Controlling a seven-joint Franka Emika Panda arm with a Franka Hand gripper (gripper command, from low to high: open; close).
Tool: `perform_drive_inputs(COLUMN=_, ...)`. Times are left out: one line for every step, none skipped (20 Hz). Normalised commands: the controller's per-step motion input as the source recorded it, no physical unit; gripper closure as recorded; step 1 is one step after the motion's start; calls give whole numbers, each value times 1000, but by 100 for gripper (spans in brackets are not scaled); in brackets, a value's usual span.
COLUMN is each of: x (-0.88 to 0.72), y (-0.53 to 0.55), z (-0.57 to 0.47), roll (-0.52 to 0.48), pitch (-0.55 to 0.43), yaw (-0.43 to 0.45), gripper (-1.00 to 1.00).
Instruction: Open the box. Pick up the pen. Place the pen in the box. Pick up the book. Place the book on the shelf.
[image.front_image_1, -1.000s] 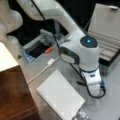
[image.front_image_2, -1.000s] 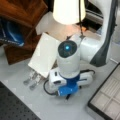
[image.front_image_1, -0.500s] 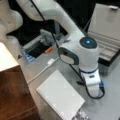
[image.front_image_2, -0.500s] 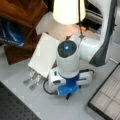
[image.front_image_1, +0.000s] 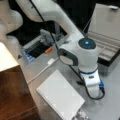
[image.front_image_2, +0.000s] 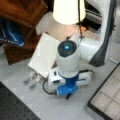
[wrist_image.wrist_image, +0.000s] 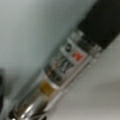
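In a front view, the box (image.front_image_1: 106, 32) stands open at the view's right, lid raised, its grey compartments bare. The book (image.front_image_1: 60, 97) lies flat on the grey table (image.front_image_1: 110, 107) toward the view's bottom, just beside the dark wooden shelf (image.front_image_1: 13, 95) at the left. The arm's wrist is low over the table between book and box; the gripper itself is hidden beneath it.

In a front view, the wrist again covers the gripper, with the book (image.front_image_2: 45, 53) to its left, the shelf (image.front_image_2: 22, 15) at the top left and a corner of the box (image.front_image_2: 107, 98) at the bottom right. Whether the claw is wide or closed cannot be told.

In the wrist view, the pen (wrist_image.wrist_image: 72, 58) fills the picture, running diagonally across the pale table, very close under the camera. The step in hand appears to be picking up the pen; doing it well likely means keeping the pen's barrel centred between the fingers and closing squarely across it so it does not roll.
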Motion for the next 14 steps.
perform_drive_inputs(x=-196, y=152, z=-184, roll=-197, pitch=-122, yaw=48, gripper=100)
perform_drive_inputs(x=-201, y=155, z=-182, roll=-198, pitch=-119, yaw=48, gripper=100)
perform_drive_inputs(x=-205, y=156, z=-182, roll=-198, pitch=-117, yaw=48, gripper=100)
perform_drive_inputs(x=-210, y=157, z=-180, roll=-180, pitch=-111, yaw=44, gripper=100)
perform_drive_inputs(x=-210, y=155, z=-181, roll=-162, pitch=-111, yaw=46, gripper=100)
perform_drive_inputs(x=-209, y=152, z=-182, roll=-157, pitch=-111, yaw=45, gripper=100)
perform_drive_inputs(x=-214, y=157, z=-177, roll=-157, pitch=-107, yaw=37, gripper=100)
perform_drive_inputs(x=-223, y=162, z=-168, roll=-162, pitch=-104, yaw=33, gripper=100)
perform_drive_inputs(x=-235, y=173, z=-155, roll=-166, pitch=-101, yaw=28, gripper=100)
perform_drive_inputs(x=-242, y=178, z=-147, roll=-167, pitch=-101, yaw=27, gripper=100)
perform_drive_inputs(x=-253, y=184, z=-132, roll=-169, pitch=-99, yaw=21, gripper=100)
perform_drive_inputs(x=-263, y=195, z=-106, roll=-174, pitch=-94, yaw=9, gripper=100)
perform_drive_inputs(x=-269, y=201, z=-90, roll=-175, pitch=-93, yaw=5, gripper=100)
perform_drive_inputs(x=-283, y=207, z=-44, roll=-183, pitch=-75, yaw=-58, gripper=100)
